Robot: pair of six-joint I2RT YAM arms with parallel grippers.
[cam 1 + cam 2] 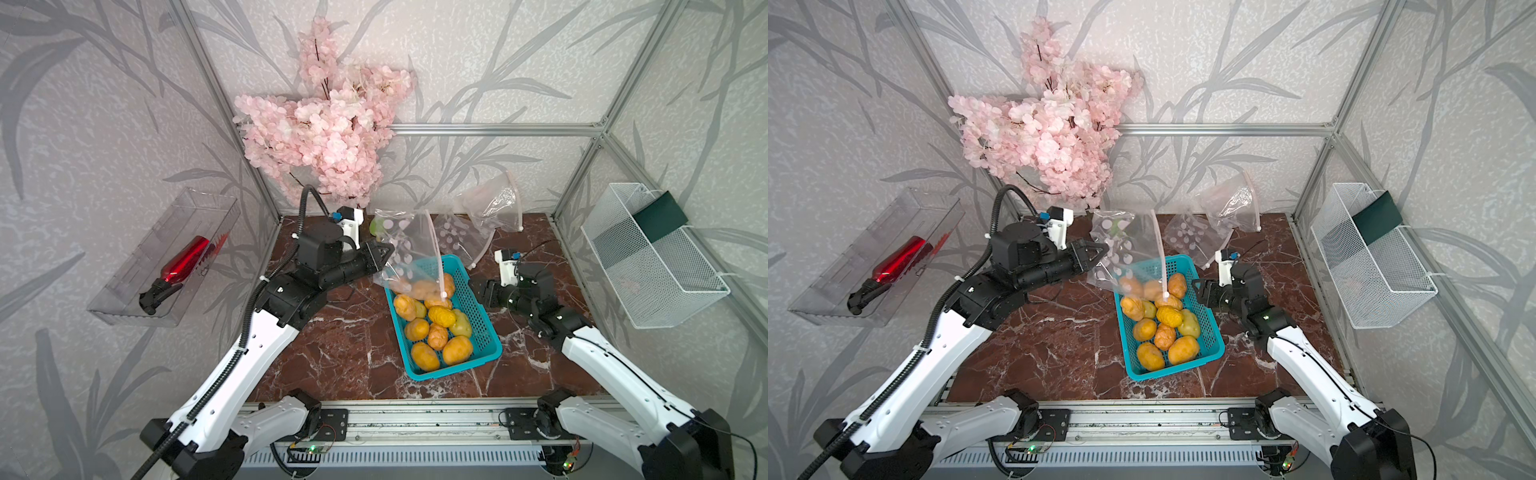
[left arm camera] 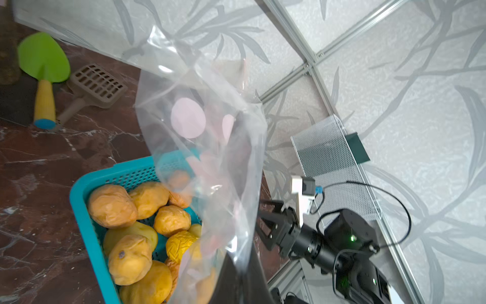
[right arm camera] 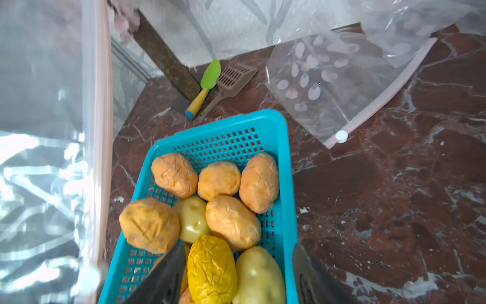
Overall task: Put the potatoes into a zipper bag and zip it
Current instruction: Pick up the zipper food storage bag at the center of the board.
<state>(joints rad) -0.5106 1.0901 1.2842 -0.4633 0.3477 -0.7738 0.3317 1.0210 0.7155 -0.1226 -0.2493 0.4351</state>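
Left pincer [image 1: 384, 253] clamps the bag [image 1: 409, 249], dangling it over the basket's [image 1: 453, 372] 12 o'clock end. Right pincer [image 1: 478, 286] gapes empty at its 2 o'clock rim. The potatoes [image 1: 432, 328] lie in the basket. Risk: the limp mouth folds and a potato bounces out. Bare tabletop [image 1: 345, 345] at 9 o'clock; spare bags [image 1: 461, 237] crowd 1.

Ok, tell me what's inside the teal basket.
Only potatoes, orange-yellow, two paler green, lie in the teal basket. The clear bag in the left gripper veils the far ones in both top views; anything under the pile is hidden.
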